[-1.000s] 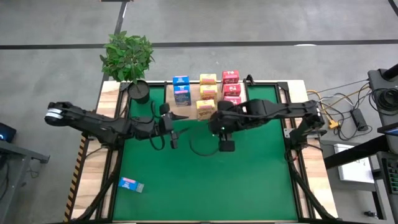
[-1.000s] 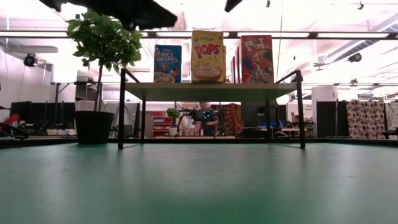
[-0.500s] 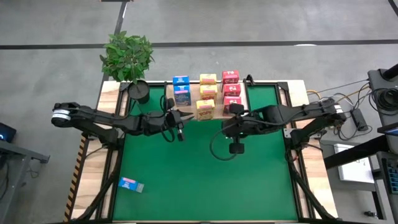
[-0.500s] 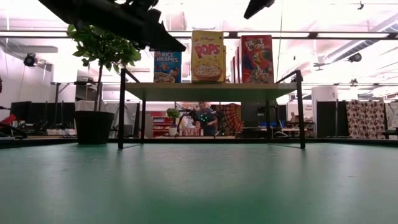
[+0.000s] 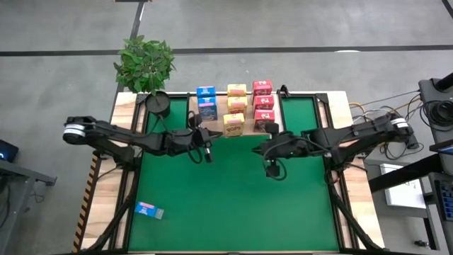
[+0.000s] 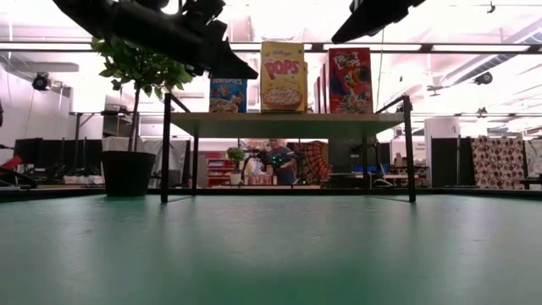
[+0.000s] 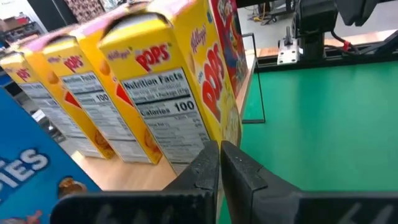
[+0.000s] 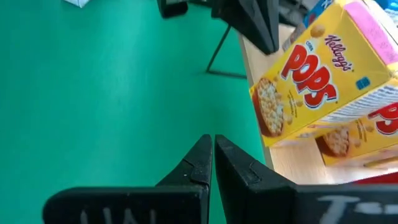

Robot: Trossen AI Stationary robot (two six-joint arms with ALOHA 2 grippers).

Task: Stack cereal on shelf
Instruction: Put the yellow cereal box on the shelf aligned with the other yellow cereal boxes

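The shelf (image 5: 218,115) stands at the table's far edge and carries blue (image 5: 207,100), yellow (image 5: 236,106) and red cereal boxes (image 5: 263,103) in three rows. Another blue box (image 5: 149,210) lies flat on the green mat at the near left. My left gripper (image 5: 214,133) is shut and points at the front yellow box (image 7: 180,81); the high view shows a small gap between them. My right gripper (image 5: 259,149), also shut with nothing in it, hovers above the mat in front of the shelf's right half, the front yellow box (image 8: 311,81) ahead of it.
A potted plant (image 5: 146,64) stands at the far left corner beside the shelf. The shelf's black legs (image 6: 165,148) rise from the mat. Open green mat (image 5: 233,205) fills the near half. A person (image 6: 276,161) sits far behind the table.
My left gripper has shut and has moved toward the far edge and right, up to the front yellow box. My right gripper has drawn back from the shelf toward the table's right edge. The boxes have stayed in place.
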